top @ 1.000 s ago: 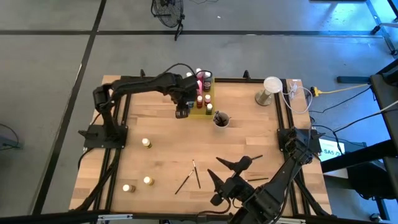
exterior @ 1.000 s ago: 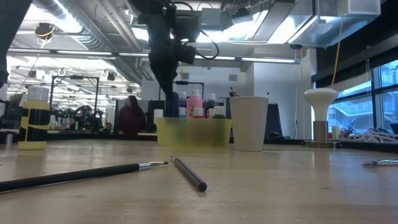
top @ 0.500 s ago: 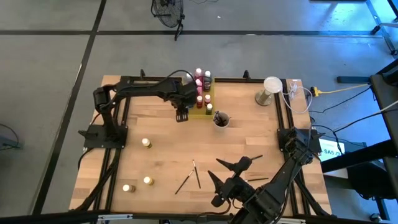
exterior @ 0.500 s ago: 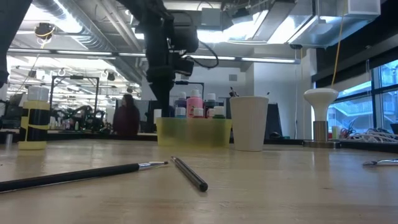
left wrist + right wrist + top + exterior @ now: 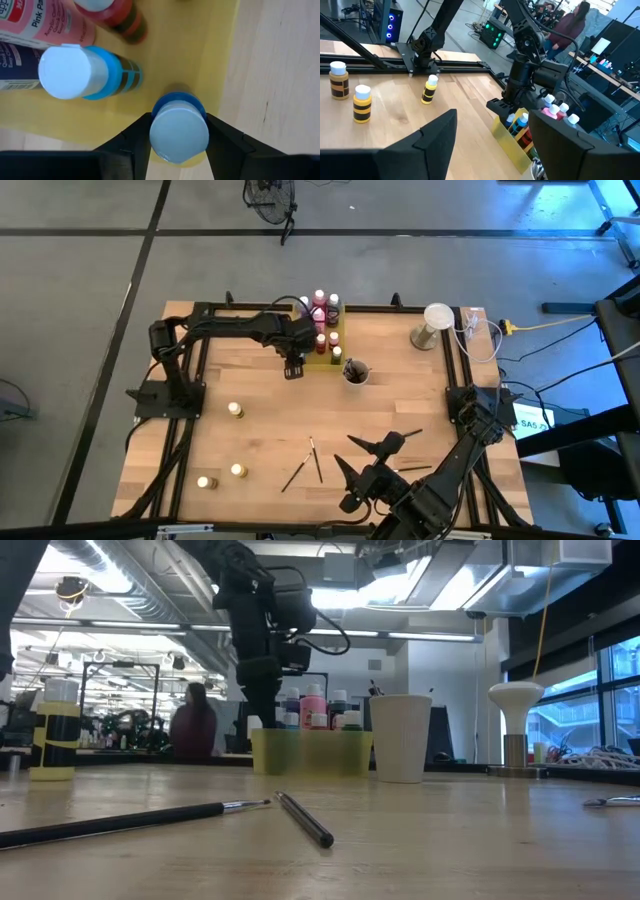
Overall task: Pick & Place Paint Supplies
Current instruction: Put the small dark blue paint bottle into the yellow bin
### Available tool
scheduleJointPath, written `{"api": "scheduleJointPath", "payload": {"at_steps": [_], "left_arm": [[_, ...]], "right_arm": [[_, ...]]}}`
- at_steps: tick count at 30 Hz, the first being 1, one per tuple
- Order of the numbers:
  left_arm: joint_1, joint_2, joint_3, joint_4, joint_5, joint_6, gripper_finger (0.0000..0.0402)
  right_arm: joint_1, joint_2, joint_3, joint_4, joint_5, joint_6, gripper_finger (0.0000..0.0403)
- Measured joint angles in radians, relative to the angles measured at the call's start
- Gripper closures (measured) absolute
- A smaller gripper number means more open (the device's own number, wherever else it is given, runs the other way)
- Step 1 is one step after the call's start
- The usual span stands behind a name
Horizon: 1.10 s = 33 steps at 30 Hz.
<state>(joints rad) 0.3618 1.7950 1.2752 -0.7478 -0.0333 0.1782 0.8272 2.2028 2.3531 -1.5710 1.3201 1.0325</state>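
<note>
My left gripper (image 5: pixel 179 136) is shut on a blue paint bottle with a white cap (image 5: pixel 179 131) and points down over the near-left corner of the yellow tray (image 5: pixel 327 356). Other bottles stand in the tray: a blue one (image 5: pixel 75 72), a pink one (image 5: pixel 50 25) and a red one (image 5: pixel 117 15). Three yellow bottles (image 5: pixel 235 410) (image 5: pixel 238 471) (image 5: pixel 205 482) stand on the table's left half. Thin brushes (image 5: pixel 305 460) lie flat near the front. My right gripper (image 5: pixel 362 460) hangs open at the near right, touching nothing. My left gripper pinches the blue bottle just under its white cap, at the blue collar (image 5: pixel 178 101), one finger (image 5: pixel 139 140) on either side. The fingers come from above, pointing down. The bottle hangs upright below them over the tray's corner; whether its base rests on the tray floor, I cannot tell.
A pale cup (image 5: pixel 355 372) with brushes in it stands just right of the tray. A white mushroom-shaped object (image 5: pixel 432 325) stands at the far right, with cables beside it. A black frame (image 5: pixel 200 310) borders the table. A person (image 5: pixel 190 730) is in the room behind.
My left gripper has come down toward the yellow tray, still shut on the blue bottle, which stays upright. The person in the background has walked left.
</note>
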Motion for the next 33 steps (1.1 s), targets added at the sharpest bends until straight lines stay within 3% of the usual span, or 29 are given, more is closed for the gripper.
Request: {"api": "scheduleJointPath", "payload": {"at_steps": [14, 24, 33], "left_arm": [[0.001, 0.005, -0.004, -0.012, -0.003, 0.000, 0.0221], [-0.002, 0.005, -0.005, -0.016, 0.077, 0.006, 0.0191], [-0.003, 0.006, -0.005, -0.015, 0.059, 0.000, 0.0189]], "right_arm": [[-0.004, 0.000, 0.000, 0.000, -0.050, 0.031, 0.0153], [-0.004, 0.000, 0.000, 0.000, -0.076, 0.057, 0.0153], [-0.004, 0.000, 0.000, 0.000, -0.079, 0.061, 0.0153]]}}
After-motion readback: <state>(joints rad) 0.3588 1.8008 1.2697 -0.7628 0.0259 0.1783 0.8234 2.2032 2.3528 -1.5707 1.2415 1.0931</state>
